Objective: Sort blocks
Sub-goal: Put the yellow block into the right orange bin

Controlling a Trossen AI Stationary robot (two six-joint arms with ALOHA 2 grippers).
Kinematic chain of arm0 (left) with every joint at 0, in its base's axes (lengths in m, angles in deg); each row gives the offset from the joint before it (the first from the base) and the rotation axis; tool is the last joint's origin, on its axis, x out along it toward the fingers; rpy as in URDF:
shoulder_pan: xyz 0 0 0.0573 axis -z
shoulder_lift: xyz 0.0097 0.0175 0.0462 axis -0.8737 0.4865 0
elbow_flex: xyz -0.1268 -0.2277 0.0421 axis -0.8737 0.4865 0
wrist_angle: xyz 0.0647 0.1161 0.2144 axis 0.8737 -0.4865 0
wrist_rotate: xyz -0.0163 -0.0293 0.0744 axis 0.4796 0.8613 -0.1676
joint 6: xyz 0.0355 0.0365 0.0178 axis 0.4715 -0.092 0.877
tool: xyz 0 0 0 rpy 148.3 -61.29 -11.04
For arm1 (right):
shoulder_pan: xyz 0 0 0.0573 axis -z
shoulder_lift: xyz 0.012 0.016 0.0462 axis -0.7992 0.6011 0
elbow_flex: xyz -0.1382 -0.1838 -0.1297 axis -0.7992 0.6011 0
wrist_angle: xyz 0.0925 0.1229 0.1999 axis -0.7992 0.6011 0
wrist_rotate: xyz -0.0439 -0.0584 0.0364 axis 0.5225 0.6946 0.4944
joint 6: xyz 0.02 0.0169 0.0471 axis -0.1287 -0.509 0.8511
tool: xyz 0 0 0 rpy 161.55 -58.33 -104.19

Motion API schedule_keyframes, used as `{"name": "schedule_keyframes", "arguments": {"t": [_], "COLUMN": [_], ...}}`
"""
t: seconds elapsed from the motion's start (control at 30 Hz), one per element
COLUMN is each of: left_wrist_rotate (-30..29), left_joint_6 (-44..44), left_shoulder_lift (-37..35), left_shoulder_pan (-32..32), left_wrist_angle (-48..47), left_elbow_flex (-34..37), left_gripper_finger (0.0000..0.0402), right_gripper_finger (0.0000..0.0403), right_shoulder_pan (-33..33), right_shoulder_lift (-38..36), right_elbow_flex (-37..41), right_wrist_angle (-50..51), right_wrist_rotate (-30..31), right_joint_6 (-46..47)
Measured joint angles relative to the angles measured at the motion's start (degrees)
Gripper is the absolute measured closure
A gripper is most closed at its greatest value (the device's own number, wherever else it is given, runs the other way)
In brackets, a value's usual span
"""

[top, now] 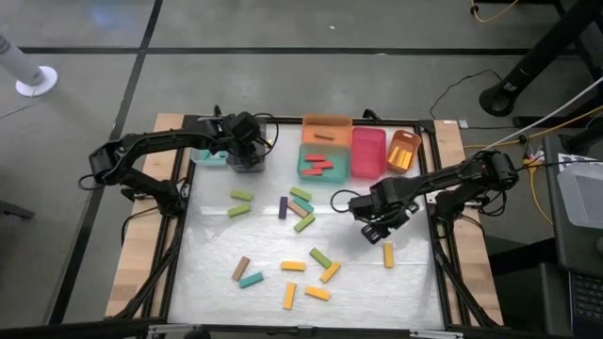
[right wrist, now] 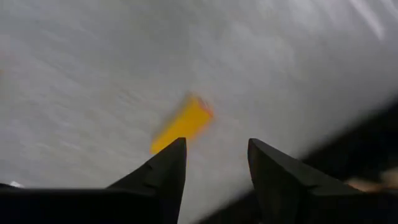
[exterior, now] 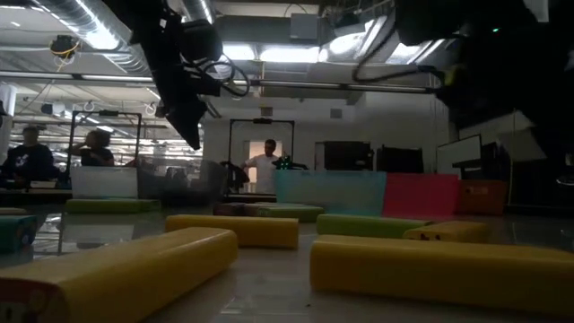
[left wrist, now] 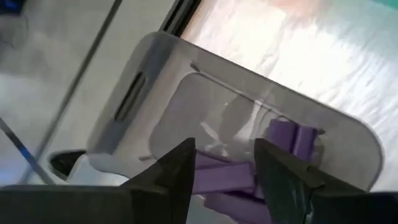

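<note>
Left gripper spread, empty, poised over the clear bin at the table's far left; purple blocks inside seen only from its wrist. Right gripper likewise parted, holding nothing, above the mat near a lone yellow block. Remaining blocks scattered mid-table.

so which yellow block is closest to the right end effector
The lone yellow block just below the right end effector, near the mat's right edge; the other yellow blocks lie in a cluster farther left.

Grey floor (ceiling lights)
</note>
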Motion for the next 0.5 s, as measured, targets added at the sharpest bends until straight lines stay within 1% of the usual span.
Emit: {"name": "schedule_keyframes", "arguments": {"t": [0.13, 0.3, 0.4, 0.5], "left_wrist_rotate": [4.4, 14.0, 18.5, 19.5], "left_joint_6": [-4.8, -9.7, -12.0, -13.0], "left_shoulder_lift": [0.0, 0.0, 0.0, 0.0], "left_shoulder_pan": [0.0, 0.1, 0.1, 0.1], "left_wrist_angle": [0.1, -0.1, 0.0, 0.1], "left_elbow_flex": [0.0, 0.0, 0.0, 0.0], "left_gripper_finger": [0.0251, 0.0251, 0.0251, 0.0251], "right_gripper_finger": [0.0241, 0.0244, 0.0244, 0.0244], "right_shoulder_pan": [-0.9, -4.5, -7.6, -10.3], "right_shoulder_lift": [0.0, 0.0, -0.3, -2.2], "right_elbow_flex": [0.0, 0.0, 0.0, 0.0], "right_wrist_angle": [3.0, 0.2, 0.0, -0.3], "right_wrist_rotate": [-4.6, -12.9, -14.9, -15.1], "right_joint_6": [6.2, 6.7, 7.0, 9.7]}}
